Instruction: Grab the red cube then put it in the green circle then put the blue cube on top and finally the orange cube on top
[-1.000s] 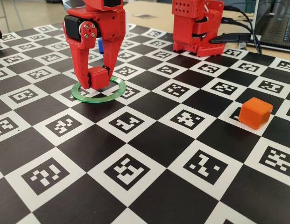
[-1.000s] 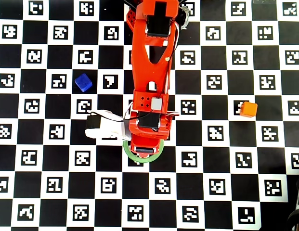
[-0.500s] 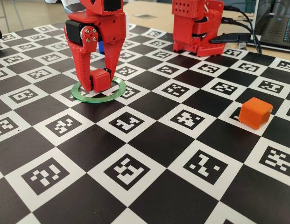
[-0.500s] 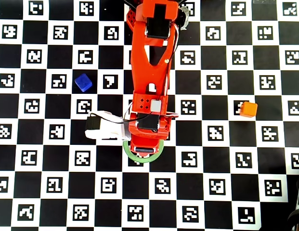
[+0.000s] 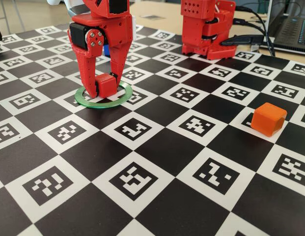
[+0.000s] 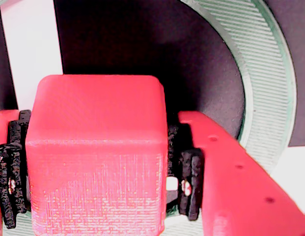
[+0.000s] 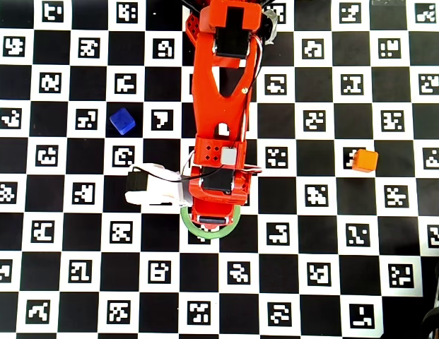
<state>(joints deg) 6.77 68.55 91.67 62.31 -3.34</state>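
My red gripper (image 5: 103,87) is shut on the red cube (image 5: 107,84) and holds it down inside the green circle (image 5: 88,102), at or just above the mat. In the wrist view the red cube (image 6: 96,157) fills the space between the black pads (image 6: 10,172), with the green circle (image 6: 270,88) curving behind it. In the overhead view the gripper (image 7: 212,220) hides the cube over the green circle (image 7: 205,233). The blue cube (image 7: 121,121) sits on the mat to the left of the arm. The orange cube (image 7: 364,160) lies far right, and it also shows in the fixed view (image 5: 268,119).
A checkerboard mat (image 5: 142,187) with printed markers covers the table. My red arm base (image 5: 206,27) stands at the back, with cables and a laptop (image 5: 290,24) behind it. A white wrist camera (image 7: 152,187) juts left of the gripper.
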